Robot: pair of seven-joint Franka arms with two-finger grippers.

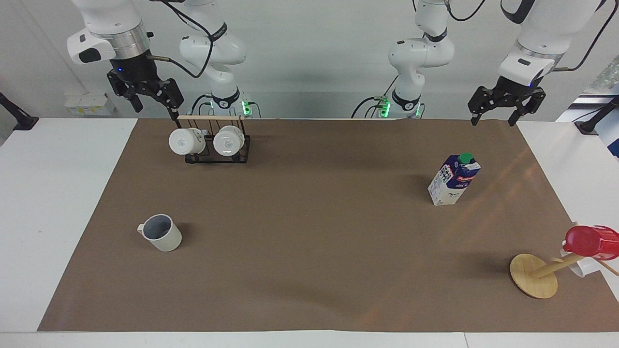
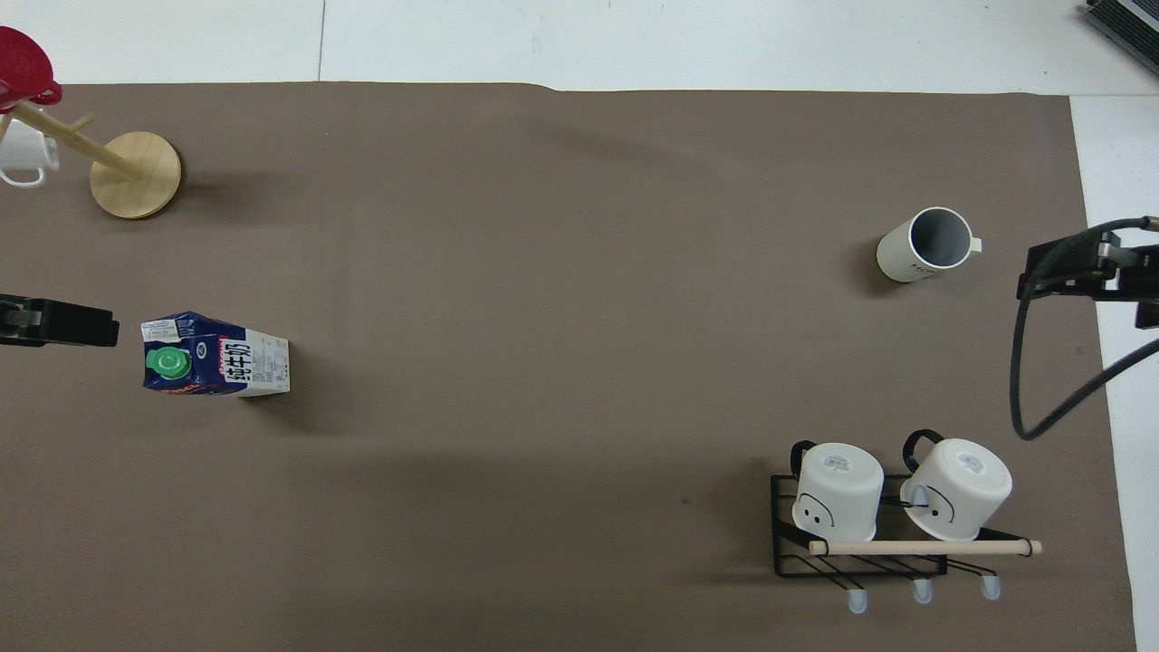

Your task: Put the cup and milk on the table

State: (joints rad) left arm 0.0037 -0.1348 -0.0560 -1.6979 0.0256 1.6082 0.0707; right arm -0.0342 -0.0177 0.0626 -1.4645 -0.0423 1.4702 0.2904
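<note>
The cup (image 1: 162, 233) (image 2: 928, 244), off-white with a grey-blue inside, stands upright on the brown sheet toward the right arm's end of the table (image 1: 58, 193) (image 2: 634, 36). The milk (image 1: 453, 180) (image 2: 213, 355), a blue and white carton with a green cap, stands upright toward the left arm's end. My right gripper (image 1: 154, 107) (image 2: 1087, 272) hangs open and empty, high over the sheet's edge at its own end. Raised over the sheet's edge at the other end, my left gripper (image 1: 492, 118) (image 2: 54, 324) is open and empty too. Neither touches anything.
A black wire rack (image 1: 213, 157) (image 2: 788, 552) with two white mugs stands nearer to the robots than the cup. A wooden mug tree (image 1: 533, 275) (image 2: 136, 175) carrying a red cup (image 1: 587, 240) (image 2: 20, 68) and a white mug (image 2: 23, 154) stands farther from the robots than the milk.
</note>
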